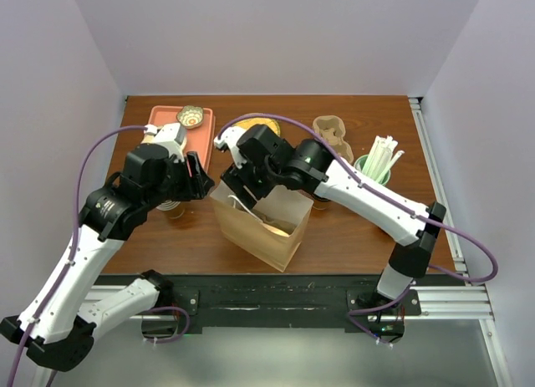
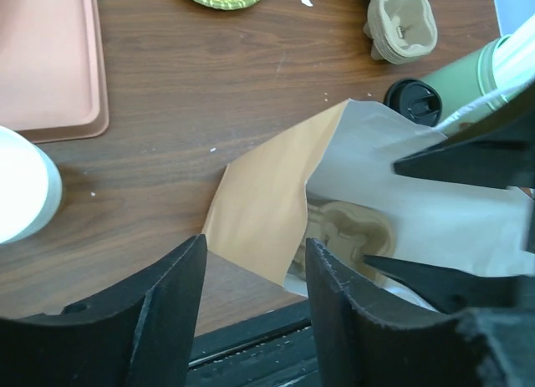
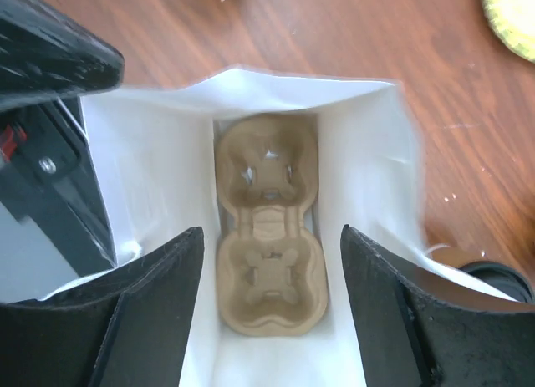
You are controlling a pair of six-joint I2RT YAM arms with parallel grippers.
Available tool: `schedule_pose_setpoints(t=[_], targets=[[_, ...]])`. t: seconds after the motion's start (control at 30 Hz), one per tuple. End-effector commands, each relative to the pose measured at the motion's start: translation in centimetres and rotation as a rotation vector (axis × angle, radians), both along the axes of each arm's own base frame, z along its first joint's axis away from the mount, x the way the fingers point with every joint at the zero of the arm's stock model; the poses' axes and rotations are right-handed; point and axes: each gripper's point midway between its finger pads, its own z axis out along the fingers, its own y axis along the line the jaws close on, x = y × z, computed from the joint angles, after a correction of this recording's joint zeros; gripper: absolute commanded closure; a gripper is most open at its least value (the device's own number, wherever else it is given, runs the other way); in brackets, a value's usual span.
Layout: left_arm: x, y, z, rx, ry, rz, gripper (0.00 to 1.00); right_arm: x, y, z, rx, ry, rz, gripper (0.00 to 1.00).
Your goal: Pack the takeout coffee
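The takeout coffee shows mostly as its black lid [image 2: 412, 99] just past the far side of the brown paper bag [image 1: 263, 224], and at the lower right of the right wrist view [image 3: 493, 280]. In the top view my right arm hides it. The bag stands open, with a tan cup carrier [image 3: 267, 228] lying flat on its bottom. My right gripper [image 3: 272, 236] is open and empty over the bag's mouth [image 1: 240, 186]. My left gripper [image 2: 255, 253] is open and empty at the bag's left side [image 1: 201, 176].
A stack of tan carriers [image 1: 332, 136] and a green cup of white straws [image 1: 374, 165] stand at the back right. An orange tray [image 1: 171, 124] with a small bowl [image 1: 191, 116] is at the back left. White stacked cups [image 2: 25, 195] stand under my left arm.
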Motion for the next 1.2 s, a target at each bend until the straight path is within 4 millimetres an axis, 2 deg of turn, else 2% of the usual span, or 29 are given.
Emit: schedule_pose_setpoints(t=[0.0,0.1,0.13,0.2,0.23,0.37,0.43,0.47,0.6,0.73,0.87,0.93,1.0,1.03,1.1,1.17], targets=[[1.8,-0.1,3.0,0.036,-0.117,-0.025,0.41,0.3,-2.1,5.6,0.109,-0.032,-0.182,0.3],[2.5,-1.3,3.8,0.043,-0.158,-0.104,0.37,0.1,-3.0,9.1,0.208,-0.03,-0.278,0.3],[2.7,-1.8,3.7,0.046,-0.157,-0.128,0.37,-0.2,-3.5,11.1,0.277,-0.032,-0.304,0.3],[3.2,-2.6,3.4,0.062,-0.167,-0.178,0.35,-0.3,-4.4,13.0,0.337,-0.046,-0.35,0.3],[3.2,-3.0,3.3,0.062,-0.168,-0.205,0.35,-0.6,-5.1,14.5,0.398,-0.045,-0.382,0.3],[4.3,-3.9,2.3,0.101,-0.165,-0.246,0.35,-1.5,-7.2,16.9,0.518,-0.03,-0.468,0.3],[5.3,-3.8,1.9,0.12,-0.165,-0.22,0.39,-1.7,-7.5,16.4,0.542,-0.01,-0.499,0.29],[5.5,-3.8,2.0,0.12,-0.173,-0.218,0.43,-2.2,-8.1,16.9,0.57,-0.011,-0.496,0.29],[6.4,-5.7,3.0,0.091,-0.227,-0.286,0.57,-2.0,-9.1,16.4,0.571,-0.028,-0.526,0.29],[5.0,-7.9,1.7,0.077,-0.165,-0.398,0.62,-1.6,-11.1,16.1,0.514,-0.069,-0.592,0.29],[3.8,-7.8,0.4,0.092,-0.116,-0.428,0.6,-1.3,-13.0,15.1,0.455,-0.09,-0.669,0.28],[3.9,-7.5,0.2,0.106,-0.107,-0.415,0.62,-1.2,-13.4,14.6,0.446,-0.097,-0.689,0.28],[4.0,-7.3,-0.2,0.115,-0.095,-0.405,0.72,-1.3,-13.7,14.4,0.442,-0.104,-0.696,0.28],[4.2,-7.1,-0.4,0.126,-0.089,-0.39,0.86,-1.1,-13.9,14.3,0.438,-0.11,-0.703,0.28],[4.7,-6.6,-0.1,0.137,-0.086,-0.337,1.0,-0.9,-14.2,14.1,0.425,-0.128,-0.716,0.28],[5.1,-5.8,0.0,0.117,-0.058,-0.245,1.0,-0.5,-14.4,13.9,0.41,-0.148,-0.724,0.28]])
